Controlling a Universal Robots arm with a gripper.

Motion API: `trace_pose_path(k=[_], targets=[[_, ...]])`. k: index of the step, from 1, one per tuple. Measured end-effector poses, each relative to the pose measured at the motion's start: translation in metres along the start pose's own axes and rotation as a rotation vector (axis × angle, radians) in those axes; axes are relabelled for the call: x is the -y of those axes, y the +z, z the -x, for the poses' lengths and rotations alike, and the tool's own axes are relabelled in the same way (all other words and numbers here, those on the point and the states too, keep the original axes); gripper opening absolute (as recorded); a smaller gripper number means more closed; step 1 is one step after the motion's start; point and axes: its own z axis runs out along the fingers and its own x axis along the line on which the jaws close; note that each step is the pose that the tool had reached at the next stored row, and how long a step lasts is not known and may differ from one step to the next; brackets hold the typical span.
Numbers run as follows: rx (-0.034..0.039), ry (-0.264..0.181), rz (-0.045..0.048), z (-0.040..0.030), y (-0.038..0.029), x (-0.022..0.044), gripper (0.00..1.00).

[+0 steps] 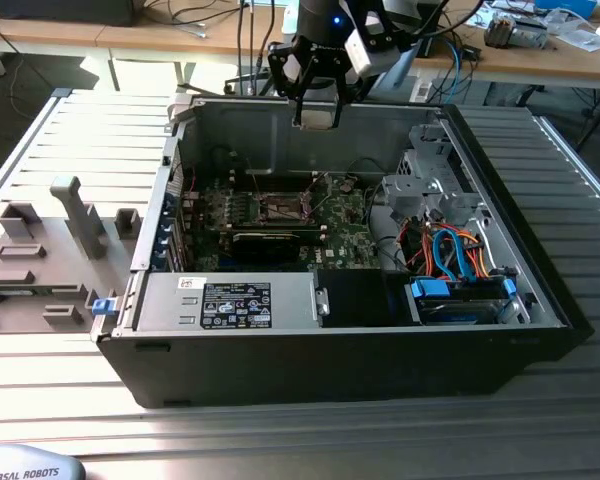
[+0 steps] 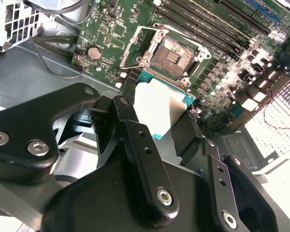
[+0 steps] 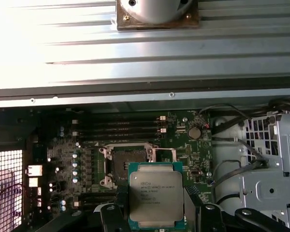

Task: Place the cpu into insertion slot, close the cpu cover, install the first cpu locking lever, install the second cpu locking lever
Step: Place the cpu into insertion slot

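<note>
The hand (image 1: 315, 108) hangs above the open computer case (image 1: 340, 370) on the ribbed table (image 1: 70, 130). It is closed on the cpu (image 3: 156, 195), one finger against each opposite edge. The chip sits flat with its grey metal top towards the wrist, apparently so the underside faces the board and nothing presses on the contacts. Well below it, on the green motherboard (image 3: 193, 154), the socket (image 3: 127, 162) lies uncovered and empty, close to the line straight under the chip.
</note>
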Motion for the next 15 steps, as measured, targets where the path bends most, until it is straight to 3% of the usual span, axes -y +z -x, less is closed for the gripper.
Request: trace_pose_path(k=[15], targets=[[0.0023, 0.025, 0.0002, 0.0000, 0.0002, 0.0000, 0.54]])
